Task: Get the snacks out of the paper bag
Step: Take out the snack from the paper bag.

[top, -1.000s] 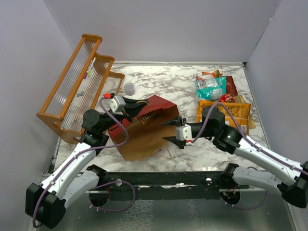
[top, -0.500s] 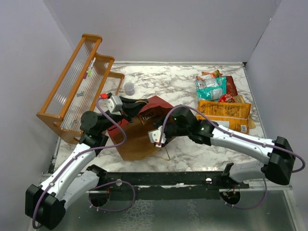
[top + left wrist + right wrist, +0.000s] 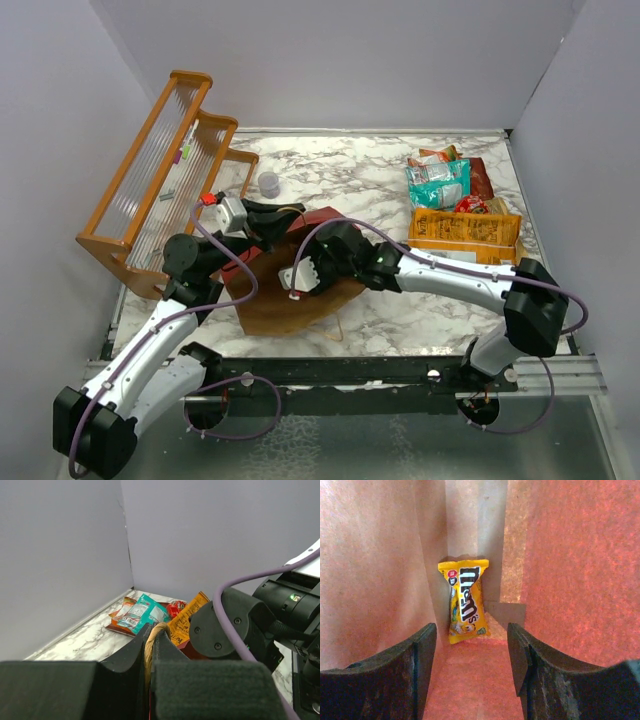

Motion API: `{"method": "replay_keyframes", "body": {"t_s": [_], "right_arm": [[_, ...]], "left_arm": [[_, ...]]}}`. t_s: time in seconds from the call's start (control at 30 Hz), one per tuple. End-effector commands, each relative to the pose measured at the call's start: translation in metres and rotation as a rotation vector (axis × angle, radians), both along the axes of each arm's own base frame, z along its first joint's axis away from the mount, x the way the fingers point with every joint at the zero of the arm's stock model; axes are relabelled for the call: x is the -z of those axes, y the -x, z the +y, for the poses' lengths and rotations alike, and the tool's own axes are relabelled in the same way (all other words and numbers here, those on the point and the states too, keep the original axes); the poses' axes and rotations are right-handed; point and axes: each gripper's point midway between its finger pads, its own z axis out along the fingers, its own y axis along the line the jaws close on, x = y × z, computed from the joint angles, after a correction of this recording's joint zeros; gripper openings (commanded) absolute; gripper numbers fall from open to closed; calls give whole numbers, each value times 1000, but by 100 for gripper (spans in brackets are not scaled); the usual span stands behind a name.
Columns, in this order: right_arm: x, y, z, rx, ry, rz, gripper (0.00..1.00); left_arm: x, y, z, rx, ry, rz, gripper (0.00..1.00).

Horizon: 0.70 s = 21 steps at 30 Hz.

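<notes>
From above, the paper bag [image 3: 270,310] is seen lying on its side on the marble table [image 3: 340,165], left of centre. An orange wooden rack [image 3: 165,185] stands behind it at the far left, and a small clear cup [image 3: 268,183] sits between the two. The right arm [image 3: 430,270] is stretched across the table and its wrist is buried in the bag's mouth, so the bag's contents are hidden in this view. The left gripper [image 3: 290,218] is set at the bag's far upper edge. Well apart, at the far right, a teal packet [image 3: 437,183], a dark red Doritos bag [image 3: 481,177], a small red packet [image 3: 470,205] and a large orange-yellow chip bag [image 3: 465,228] are gathered together. In the left wrist view, the left fingers are pressed together on a twine handle [image 3: 148,652]. Most of the right side is blocked by the right arm's dark joint, and the packets are seen beyond. In the right wrist view, the bag's kraft inner walls are seen. The right gripper [image 3: 470,635] is spread wide and grips nothing. A yellow M&M's packet [image 3: 465,607] stands against the bag's far end, ahead of the fingertips, centred between them and untouched.
</notes>
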Motion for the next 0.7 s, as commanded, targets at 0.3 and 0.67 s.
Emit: {"method": "replay_keyframes", "body": {"t_s": [0.3, 0.67], "right_arm": [[19, -21, -14, 164, 36, -80, 61], [27, -22, -7, 114, 129, -66, 63]], "left_arm": [[-25, -20, 24, -138, 104, -25, 0], [-32, -10, 17, -50, 164, -5, 0]]}}
